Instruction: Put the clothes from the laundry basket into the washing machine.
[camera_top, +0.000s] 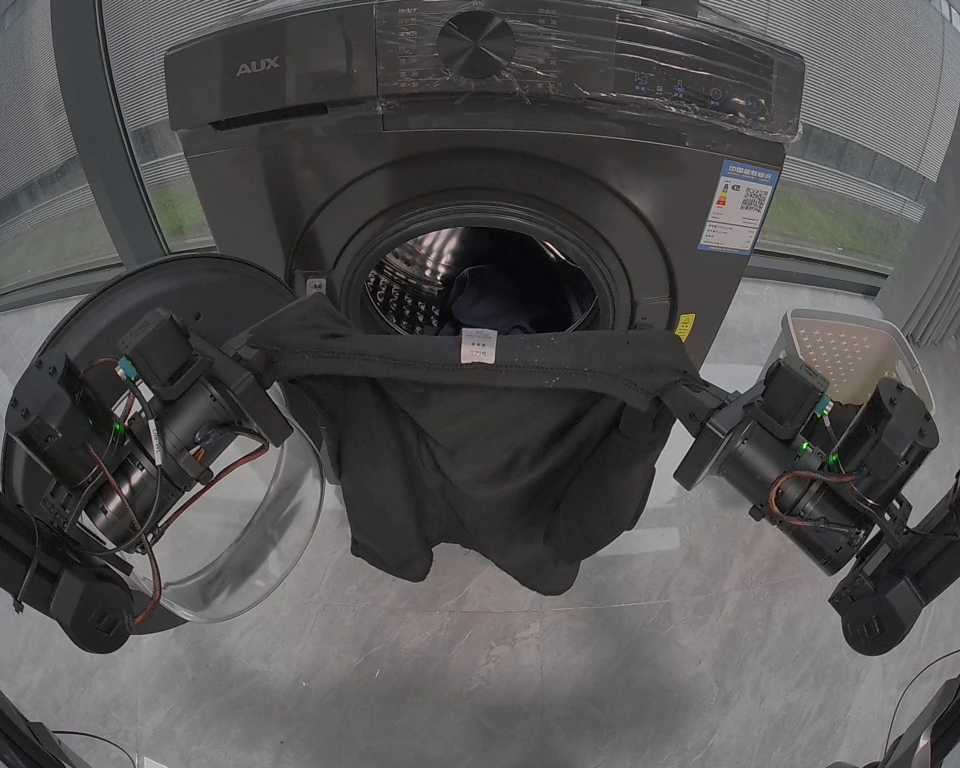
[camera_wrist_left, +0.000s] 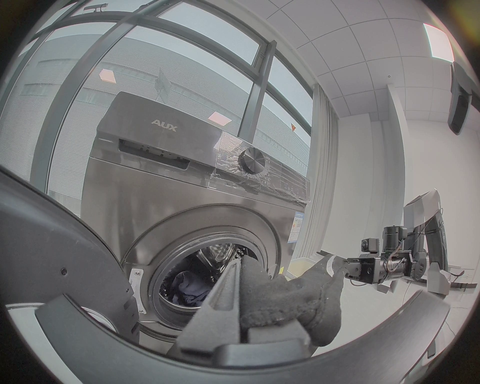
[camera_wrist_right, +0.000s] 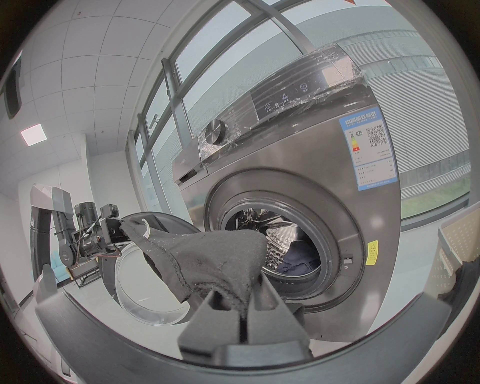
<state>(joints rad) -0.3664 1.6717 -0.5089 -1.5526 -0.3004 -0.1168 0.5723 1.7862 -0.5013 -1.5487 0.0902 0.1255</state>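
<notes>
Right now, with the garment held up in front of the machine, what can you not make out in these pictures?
1. The laundry basket: the right arm covers its bottom in the head view, and the right wrist view's edge cuts it off.
2. The lower part of the drum: the black garment hangs in front of it in the head view.
3. The dark clothes inside the drum: too shadowed to count in any view.
</notes>
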